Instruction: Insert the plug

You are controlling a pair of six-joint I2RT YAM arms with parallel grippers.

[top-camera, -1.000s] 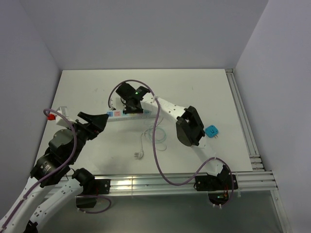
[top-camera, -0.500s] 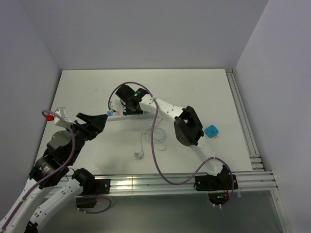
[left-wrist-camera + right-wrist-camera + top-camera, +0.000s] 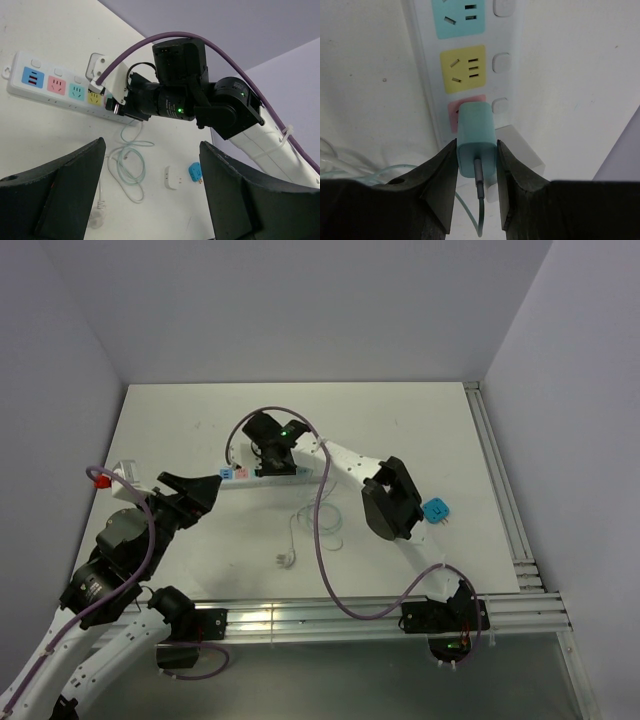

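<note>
Teal plug (image 3: 476,134), clenched in the right tool (image 3: 476,156), points lengthwise at the pink socket (image 3: 452,113).

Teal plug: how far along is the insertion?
Done: the right tool has the teal plastic charger plug gripped and lined up on the pink socket of the white power strip. In hand: the push-in; full seating can't be told. Remaining: seat it, release. The left tool is open, holding nothing.
</note>
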